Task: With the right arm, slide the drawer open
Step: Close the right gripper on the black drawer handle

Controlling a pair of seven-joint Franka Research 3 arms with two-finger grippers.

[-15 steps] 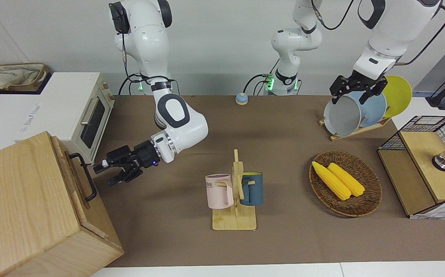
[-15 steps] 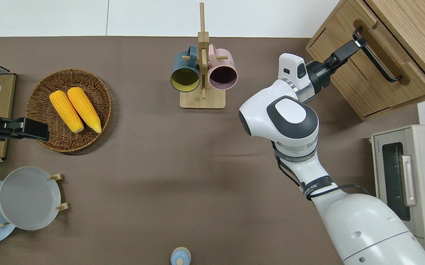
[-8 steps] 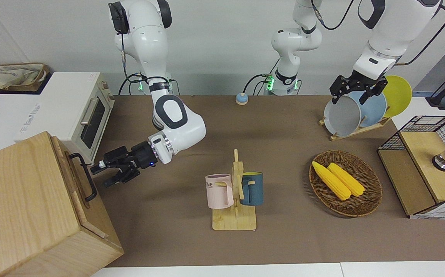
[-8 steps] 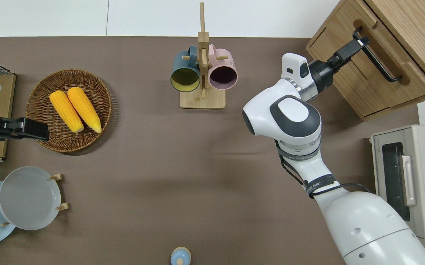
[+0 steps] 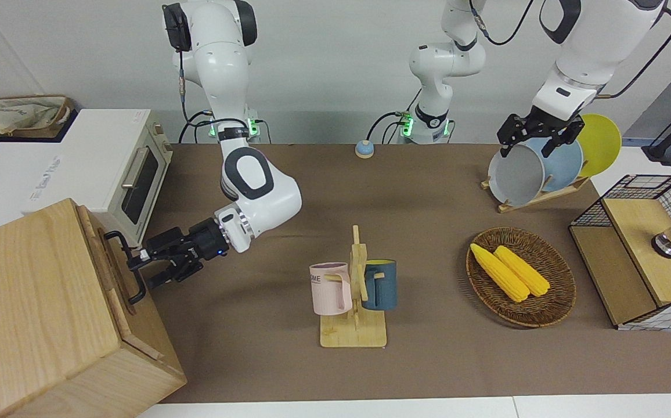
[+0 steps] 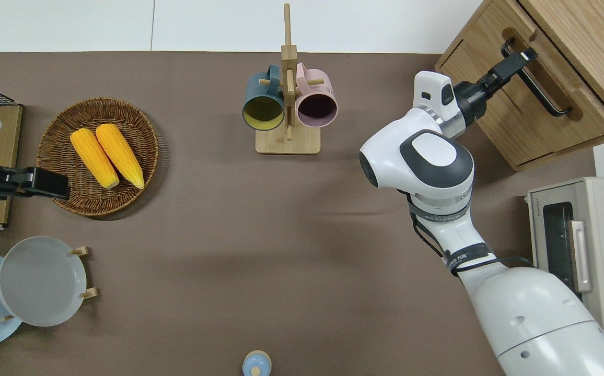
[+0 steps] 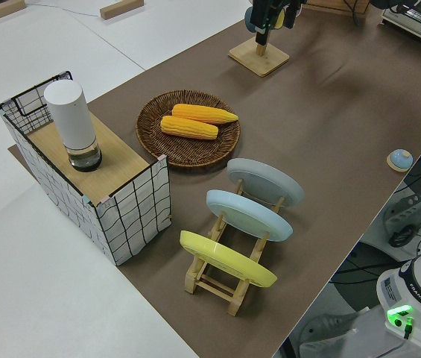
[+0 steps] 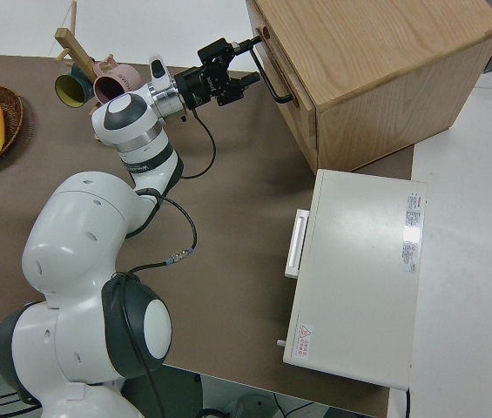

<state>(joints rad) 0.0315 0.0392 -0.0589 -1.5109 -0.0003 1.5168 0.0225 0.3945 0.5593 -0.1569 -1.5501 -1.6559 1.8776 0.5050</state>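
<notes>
At upper right of overhead view, right gripper (image 6: 522, 55) spread wide around handle (image 6: 537, 86) of shut drawer (image 6: 529, 112); left arm parked.

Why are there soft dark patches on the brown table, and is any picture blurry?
Front view: the right arm casts a faint, diffuse shadow on the table, so the lighting is soft. Overhead view: the mug rack looks sharp, without glare.

Lighting: bright, even, from above. Shadows: soft, faint, on the brown table (image 5: 428, 360). Glare: none. Focus: sharp throughout all views.
</notes>
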